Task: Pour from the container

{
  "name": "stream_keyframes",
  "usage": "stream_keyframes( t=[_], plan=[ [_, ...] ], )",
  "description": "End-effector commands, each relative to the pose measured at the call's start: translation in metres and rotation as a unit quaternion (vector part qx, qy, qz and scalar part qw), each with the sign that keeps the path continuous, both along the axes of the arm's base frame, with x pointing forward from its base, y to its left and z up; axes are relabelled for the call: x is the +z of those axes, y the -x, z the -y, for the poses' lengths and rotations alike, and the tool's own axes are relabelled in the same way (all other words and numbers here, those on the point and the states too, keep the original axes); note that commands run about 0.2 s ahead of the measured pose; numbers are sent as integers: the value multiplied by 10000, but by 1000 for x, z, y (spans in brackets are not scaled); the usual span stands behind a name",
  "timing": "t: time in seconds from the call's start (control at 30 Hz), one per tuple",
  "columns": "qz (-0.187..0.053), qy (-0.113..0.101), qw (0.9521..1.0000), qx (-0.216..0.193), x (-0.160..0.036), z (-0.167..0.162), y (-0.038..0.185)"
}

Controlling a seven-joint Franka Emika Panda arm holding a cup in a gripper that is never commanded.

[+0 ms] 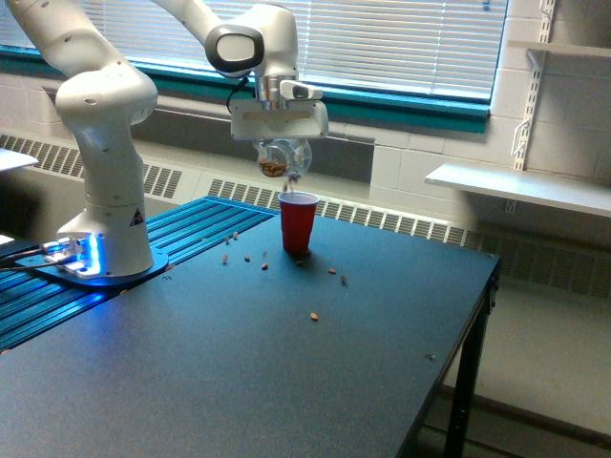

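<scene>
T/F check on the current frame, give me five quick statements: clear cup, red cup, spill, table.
1. The tool holds the clear cup tipped above the red cup. True.
2. The red cup lies on its side. False: it stands upright on the table.
3. Small brown bits lie scattered on the table around the red cup. True.
4. The clear cup is empty. False: brown contents show inside it.
5. The clear cup rests on the red cup's rim. False: it hangs above it, with a gap between.
</scene>
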State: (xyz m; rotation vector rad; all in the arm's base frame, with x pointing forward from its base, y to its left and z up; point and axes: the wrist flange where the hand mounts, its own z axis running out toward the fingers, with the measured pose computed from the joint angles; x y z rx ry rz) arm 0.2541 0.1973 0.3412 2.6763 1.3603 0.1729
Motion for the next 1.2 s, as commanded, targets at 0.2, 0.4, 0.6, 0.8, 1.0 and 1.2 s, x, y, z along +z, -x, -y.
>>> stream_keyframes(
  t=[0.2,0.4,0.6,0.8,1.0,1.2],
  plan=[
    [44,132,9999,-23,-5,-4,-6],
    [74,190,9998,32,-5,-10,-9],
    [85,253,9996,117,-4,-15,-12],
    [91,301,9993,201,-4,-20,-15],
    [123,429,9985,306,-3,-22,-18],
    [120,525,9977,413,-2,-22,-19]
  ],
)
